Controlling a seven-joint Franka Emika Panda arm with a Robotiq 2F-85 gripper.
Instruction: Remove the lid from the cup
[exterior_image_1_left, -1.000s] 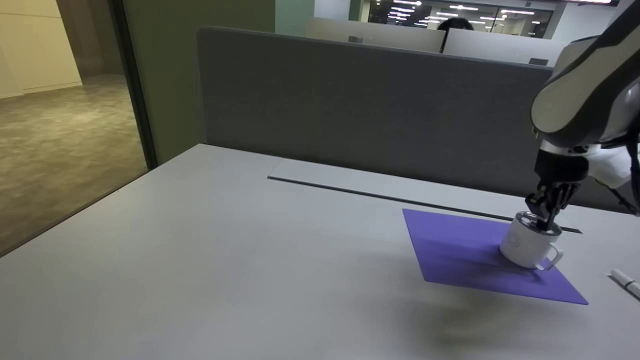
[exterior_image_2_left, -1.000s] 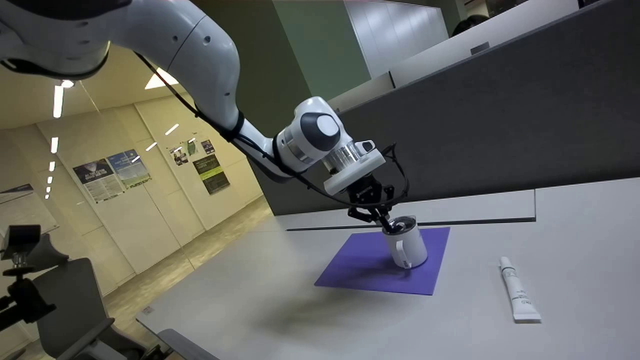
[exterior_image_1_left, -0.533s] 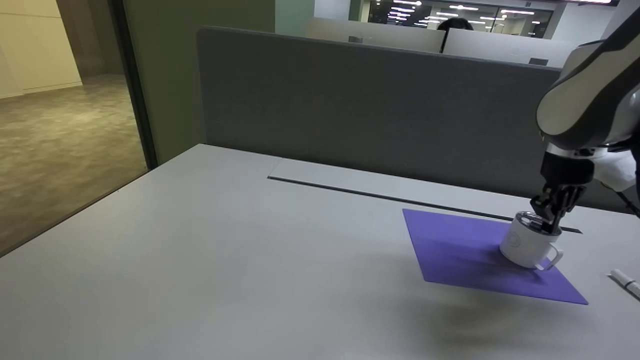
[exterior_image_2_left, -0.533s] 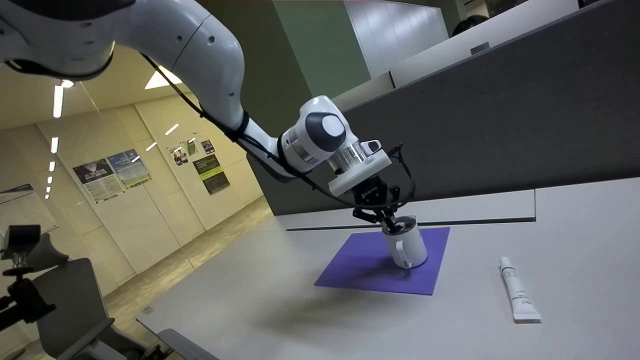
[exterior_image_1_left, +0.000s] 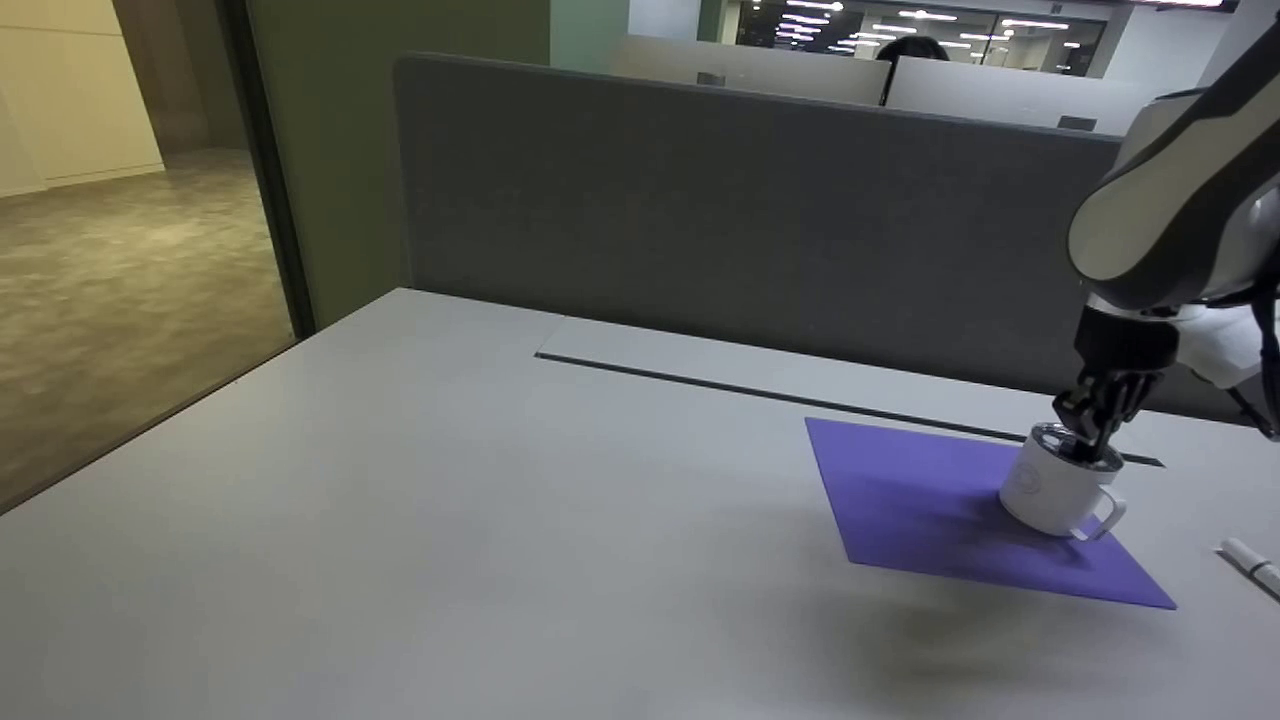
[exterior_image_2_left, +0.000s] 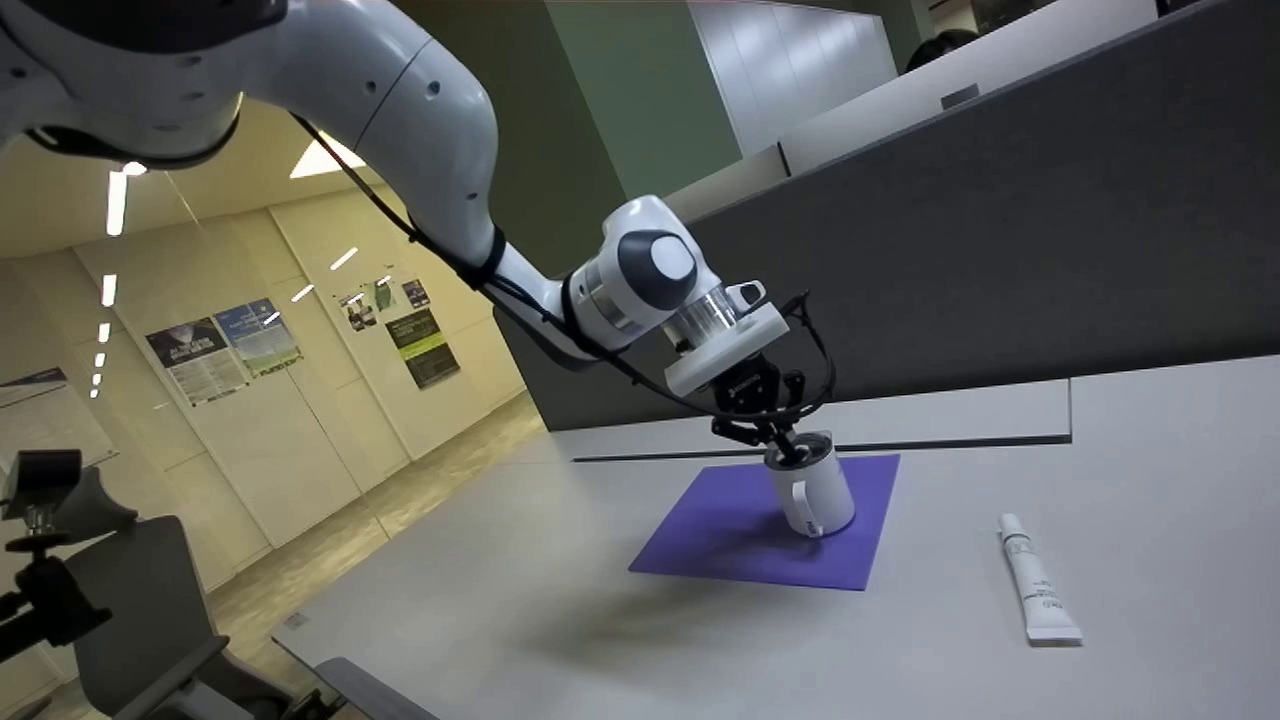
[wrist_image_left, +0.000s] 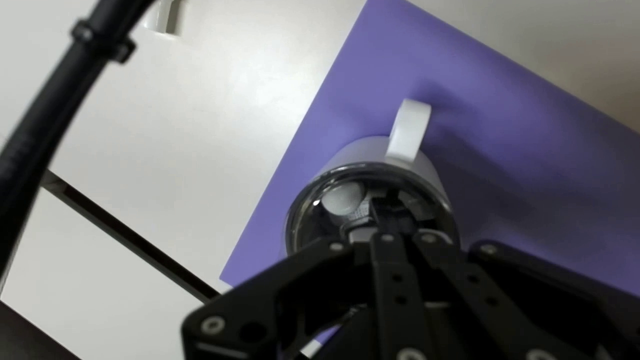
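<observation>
— Where my gripper (exterior_image_1_left: 1088, 452) points down at the cup (exterior_image_2_left: 822, 505), its fingers (wrist_image_left: 395, 289) stand drawn together.

— Pinching the lid (wrist_image_left: 344, 199)?

— I cannot tell; the tips are right at its top, but my wrist view leaves any hold unclear.

— So the lid is on?

— Yes, seated on the rim, with the cup upright on the purple mat (exterior_image_1_left: 905, 490).

— Anything else?

— A white tube (exterior_image_2_left: 1038, 582) lies on the table (exterior_image_1_left: 450, 530), apart from the mat, in both exterior views.

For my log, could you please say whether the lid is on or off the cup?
On: in the wrist view, the dark lid fills the mouth of the cup.
</observation>
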